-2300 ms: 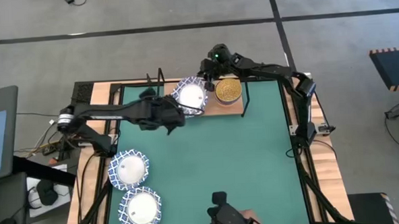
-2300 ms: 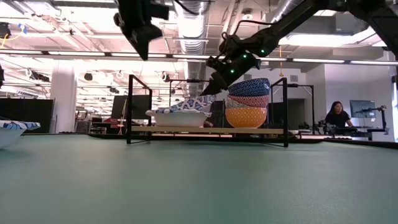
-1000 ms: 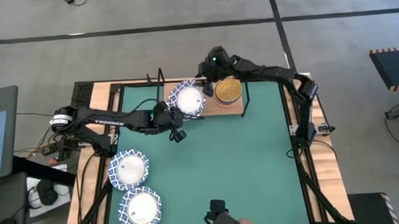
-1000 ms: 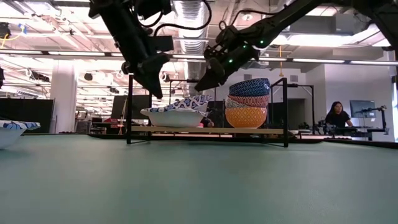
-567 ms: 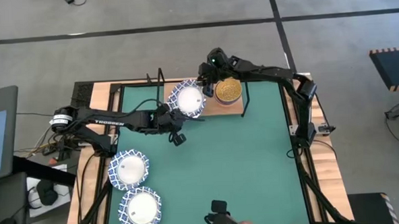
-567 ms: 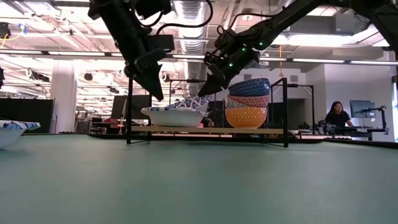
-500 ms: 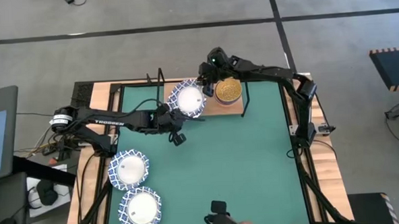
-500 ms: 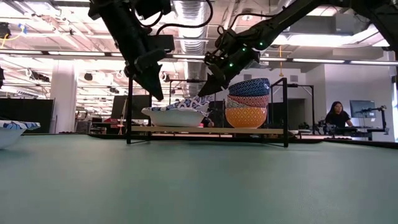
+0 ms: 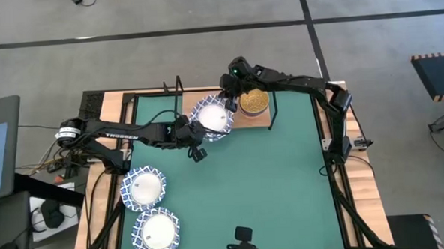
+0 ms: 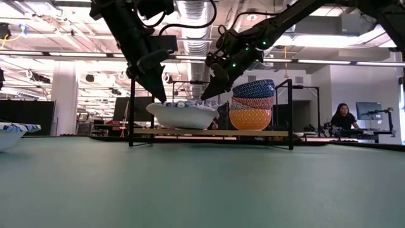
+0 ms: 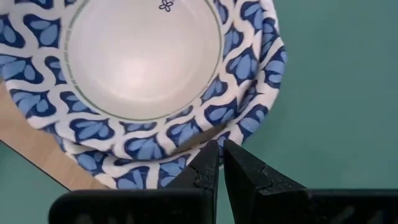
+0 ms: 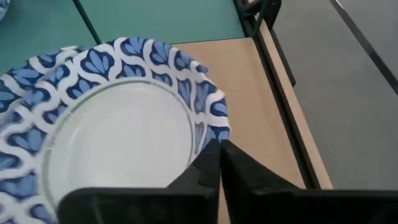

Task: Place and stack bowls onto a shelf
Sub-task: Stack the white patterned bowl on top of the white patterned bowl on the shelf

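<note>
Two large white bowls with blue lattice rims (image 9: pixel 213 119) sit nested on the light-wood shelf (image 9: pixel 258 120), overhanging its near edge; in the low view the bowls (image 10: pixel 182 114) sit level. My left gripper (image 9: pixel 196 138) is shut at their near-left rim, and the low view shows the left gripper (image 10: pixel 162 99) coming down onto it. My right gripper (image 9: pixel 229 102) is shut at their far-right rim, beside a stack of small bowls (image 10: pixel 252 105). Two more large bowls (image 9: pixel 143 188) rest on the mat. My left gripper has its shut fingertips (image 11: pixel 208 155) against the outer edge of the lower bowl's rim (image 11: pixel 186 142), on the near-left side, slanting down from above. The upper bowl rests in the lower bowl on the shelf. My right gripper has its shut fingertips (image 12: pixel 211 155) against the rim (image 12: pixel 208 127) on the far-right side, slanting down.
The shelf's black wire end supports (image 10: pixel 132 111) stand at both ends of the board. The stack of small bowls (image 9: pixel 254 101) fills the shelf's right half. The second large bowl on the mat (image 9: pixel 158 231) lies near the front-left corner. Open green mat (image 9: pixel 269 182) lies right of them.
The upper white bowl, tilted on the lower one a second ago, has dropped level into it, and the pair has slid a little toward the table's near edge. My right gripper has moved down and nearer with the rim. My left gripper has come down.
</note>
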{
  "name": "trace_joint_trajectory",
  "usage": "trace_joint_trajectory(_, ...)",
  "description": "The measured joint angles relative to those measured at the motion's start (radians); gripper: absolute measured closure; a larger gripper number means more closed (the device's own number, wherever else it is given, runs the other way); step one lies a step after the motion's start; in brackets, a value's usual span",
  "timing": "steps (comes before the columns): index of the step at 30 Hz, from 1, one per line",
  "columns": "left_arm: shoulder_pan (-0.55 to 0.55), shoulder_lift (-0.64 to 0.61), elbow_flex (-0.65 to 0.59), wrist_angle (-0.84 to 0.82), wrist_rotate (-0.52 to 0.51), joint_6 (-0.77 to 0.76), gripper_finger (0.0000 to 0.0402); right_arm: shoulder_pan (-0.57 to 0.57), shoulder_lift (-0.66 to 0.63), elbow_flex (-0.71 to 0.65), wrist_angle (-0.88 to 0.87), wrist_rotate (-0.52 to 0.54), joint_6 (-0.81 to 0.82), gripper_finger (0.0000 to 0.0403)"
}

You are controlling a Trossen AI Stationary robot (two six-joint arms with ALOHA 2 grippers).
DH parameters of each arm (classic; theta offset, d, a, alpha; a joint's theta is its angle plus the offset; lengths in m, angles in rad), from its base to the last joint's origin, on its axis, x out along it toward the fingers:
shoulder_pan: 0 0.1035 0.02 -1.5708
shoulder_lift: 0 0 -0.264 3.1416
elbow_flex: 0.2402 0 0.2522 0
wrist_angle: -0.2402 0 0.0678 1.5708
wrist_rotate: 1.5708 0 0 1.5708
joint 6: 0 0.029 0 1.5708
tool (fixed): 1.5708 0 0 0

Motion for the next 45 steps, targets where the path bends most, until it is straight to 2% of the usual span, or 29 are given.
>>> trace_joint_trajectory(2,0.000,0.000,0.000,0.000,0.000,0.000,0.0388,-0.001,-0.001,0.000,0.011,0.009,0.013,0.0385)
trace_joint_trajectory(9,-0.001,0.000,0.000,-0.007,0.004,0.000,0.0388,-0.010,-0.002,0.000,0.102,0.147,0.052,0.0383)
trace_joint_trajectory(13,-0.015,-0.006,0.000,-0.040,-0.038,0.011,0.0388,-0.020,-0.002,0.028,0.084,0.146,0.061,0.0371)
trace_joint_trajectory(16,-0.043,-0.030,0.035,-0.123,-0.105,0.018,0.0388,-0.036,-0.002,0.111,0.004,0.053,0.079,0.0335)
trace_joint_trajectory(19,-0.077,-0.074,0.078,-0.207,-0.171,0.030,0.0388,-0.054,-0.002,0.248,-0.131,-0.023,0.097,0.0287)
trace_joint_trajectory(24,-0.081,-0.143,0.080,-0.188,-0.141,0.066,0.0388,-0.064,0.011,0.471,-0.288,-0.026,0.111,0.0202)
trace_joint_trajectory(28,-0.079,-0.136,0.035,-0.150,-0.131,0.066,0.0388,-0.045,0.026,0.513,-0.359,-0.025,0.117,0.0168)
trace_joint_trajectory(35,-0.133,-0.133,-0.106,-0.016,-0.129,0.048,0.0388,-0.010,0.107,0.499,-0.430,-0.026,0.123,0.0167)
trace_joint_trajectory(41,-0.200,-0.099,-0.231,0.209,-0.004,0.186,0.0388,0.022,0.225,0.509,-0.449,0.047,0.099,0.0168)
trace_joint_trajectory(45,-0.211,-0.054,-0.260,0.298,-0.036,0.242,0.0388,0.029,0.264,0.510,-0.491,0.098,0.069,0.0168)
